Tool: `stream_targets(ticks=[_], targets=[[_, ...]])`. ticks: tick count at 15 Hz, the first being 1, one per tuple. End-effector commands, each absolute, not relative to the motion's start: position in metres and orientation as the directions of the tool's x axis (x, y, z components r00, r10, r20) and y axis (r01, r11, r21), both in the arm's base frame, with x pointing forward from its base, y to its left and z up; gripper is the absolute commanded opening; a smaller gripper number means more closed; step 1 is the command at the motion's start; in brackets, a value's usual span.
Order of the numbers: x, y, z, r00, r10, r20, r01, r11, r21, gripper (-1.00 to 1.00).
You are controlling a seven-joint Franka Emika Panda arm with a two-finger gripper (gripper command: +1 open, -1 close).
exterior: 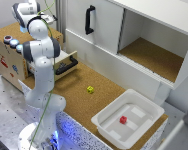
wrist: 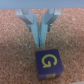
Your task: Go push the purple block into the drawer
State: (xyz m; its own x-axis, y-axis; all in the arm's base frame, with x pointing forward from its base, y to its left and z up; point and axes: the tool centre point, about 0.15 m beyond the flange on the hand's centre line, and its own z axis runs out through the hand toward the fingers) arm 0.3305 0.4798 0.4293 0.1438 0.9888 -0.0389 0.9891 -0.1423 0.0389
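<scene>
The gripper (wrist: 40, 31) is seen pinched closed on nothing, parked just behind the purple block (wrist: 48, 62); the drawer (exterior: 65, 64) is hidden from the wrist view.

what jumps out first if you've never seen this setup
The white Franka arm dominates the exterior view's left, bent over the cork worktop in front of the open plywood drawer. In the wrist view its hand, fingers nearly together, hangs just behind a purple block marked with a yellow G. A white tub holds a small red cube.
</scene>
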Motion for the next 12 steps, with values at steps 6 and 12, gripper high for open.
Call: stream_targets(ticks=[6,12], targets=[[0.337,0.414,0.417,0.255,0.967,-0.008,0.966,-0.254,0.043,-1.0],[0.34,0.381,0.423,0.317,0.948,-0.011,0.948,-0.316,0.037,-1.0]])
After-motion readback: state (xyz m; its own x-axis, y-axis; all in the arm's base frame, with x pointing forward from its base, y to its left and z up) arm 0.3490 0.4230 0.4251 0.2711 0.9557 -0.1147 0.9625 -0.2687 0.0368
